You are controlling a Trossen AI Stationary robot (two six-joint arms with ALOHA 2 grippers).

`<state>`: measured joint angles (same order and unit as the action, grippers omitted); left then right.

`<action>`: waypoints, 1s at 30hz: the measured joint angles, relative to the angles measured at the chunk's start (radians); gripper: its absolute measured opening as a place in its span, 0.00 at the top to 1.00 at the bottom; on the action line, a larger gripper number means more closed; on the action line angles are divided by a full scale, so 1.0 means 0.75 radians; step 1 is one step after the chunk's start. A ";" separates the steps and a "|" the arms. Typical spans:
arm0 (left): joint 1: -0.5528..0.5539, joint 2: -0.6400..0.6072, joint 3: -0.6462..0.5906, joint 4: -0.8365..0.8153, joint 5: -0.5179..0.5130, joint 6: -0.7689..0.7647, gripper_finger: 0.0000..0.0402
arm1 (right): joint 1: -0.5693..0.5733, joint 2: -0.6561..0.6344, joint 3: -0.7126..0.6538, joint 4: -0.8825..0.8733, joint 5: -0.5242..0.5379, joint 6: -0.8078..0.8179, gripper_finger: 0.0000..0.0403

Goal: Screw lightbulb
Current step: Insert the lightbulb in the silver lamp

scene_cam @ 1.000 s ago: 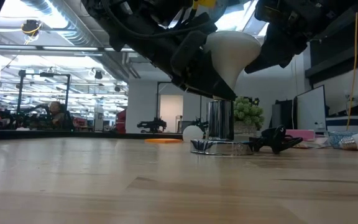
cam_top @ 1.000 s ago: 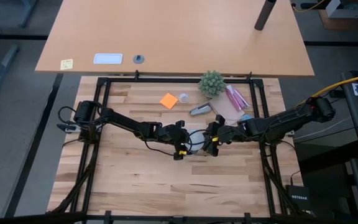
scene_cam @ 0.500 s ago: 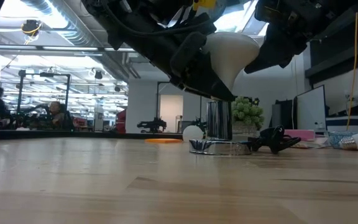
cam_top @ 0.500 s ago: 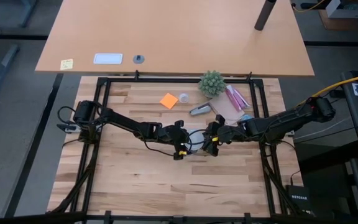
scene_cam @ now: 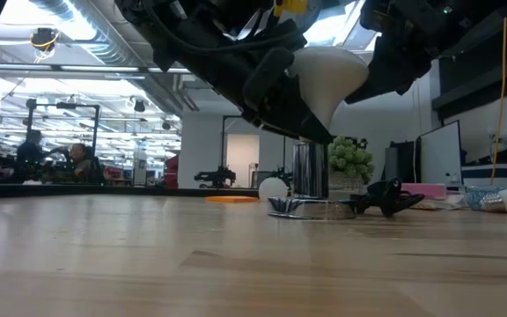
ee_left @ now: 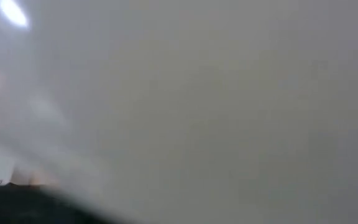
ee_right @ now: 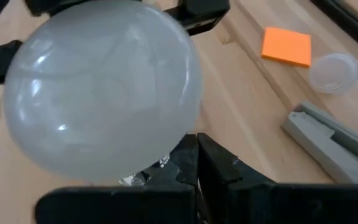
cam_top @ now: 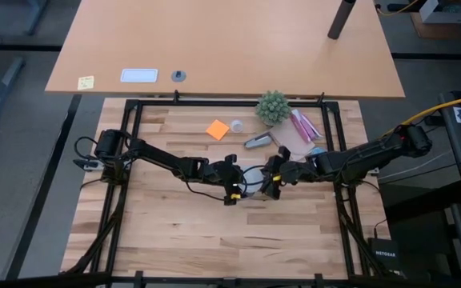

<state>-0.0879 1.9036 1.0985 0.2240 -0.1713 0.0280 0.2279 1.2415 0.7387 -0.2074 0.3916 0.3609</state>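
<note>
Light wood slat table [cam_top: 174, 232] w/ both dark arms meeting mid-table. Left gripper [cam_top: 232, 190] partly open, clamped round white frosted pear-shaped lightbulb [scene_cam: 328, 75] — bulb above shiny silver socket base [scene_cam: 311, 185]. Right gripper [ee_right: 194, 163] fully closed, empty, just beside bulb.

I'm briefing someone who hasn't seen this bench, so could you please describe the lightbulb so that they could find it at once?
Start at the butcher-block table and go to its middle, where the two dark arms meet. Between them, the left gripper holds the lightbulb above a shiny silver base. It is the only white, frosted, pear-shaped thing there.
</note>
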 joint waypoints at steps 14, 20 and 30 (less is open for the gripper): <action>-0.005 0.000 -0.001 -0.004 -0.013 -0.012 0.62 | 0.000 0.000 -0.002 0.058 0.002 0.001 0.99; -0.006 0.000 -0.001 -0.005 -0.027 -0.019 0.62 | 0.000 0.001 -0.002 0.062 0.003 0.002 0.99; -0.008 0.000 -0.001 -0.005 -0.032 0.081 0.62 | 0.002 0.001 -0.002 0.070 0.000 0.002 0.99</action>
<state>-0.0937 1.9038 1.0977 0.2204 -0.1955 0.0885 0.2295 1.2419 0.7376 -0.1552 0.3918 0.3625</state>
